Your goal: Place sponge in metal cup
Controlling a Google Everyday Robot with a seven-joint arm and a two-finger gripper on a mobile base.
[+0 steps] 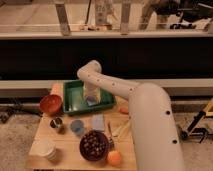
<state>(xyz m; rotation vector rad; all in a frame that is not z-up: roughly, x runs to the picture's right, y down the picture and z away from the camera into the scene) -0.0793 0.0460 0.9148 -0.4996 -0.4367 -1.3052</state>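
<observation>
Camera view, looking down on a small wooden table [39, 145] and taken from near edge to far. Nearest lie an orange round fruit [114, 158] at the front edge, a dark bowl of brown contents [94, 145] just beside it, and a white cup [47, 149] at the front left corner. Behind these, in a row, stand the small shiny dark steel metal cup [57, 123] at left, a light blue plastic cup [76, 127] just right of it, and a flat pale blue rectangle [98, 122] lying on the wood further right; the three are near one another but apart. An orange-red bowl [51, 104] sits at the left edge behind the metal cup. A green rectangular plastic tray [70, 98] occupies the far middle of the table. The robot's large white arm [145, 120] enters from the right and covers the table's right side, bending over the tray; the gripper [91, 99] points down inside it. A small pale grey-blue patch at the tip appears to be the sponge [90, 101], low in the tray, well apart from the metal cup; whether the gripper grasps it cannot be told. Bare wood shows around the metal cup. Beyond the table runs a dark wall [105, 57] beneath a railed ledge.
</observation>
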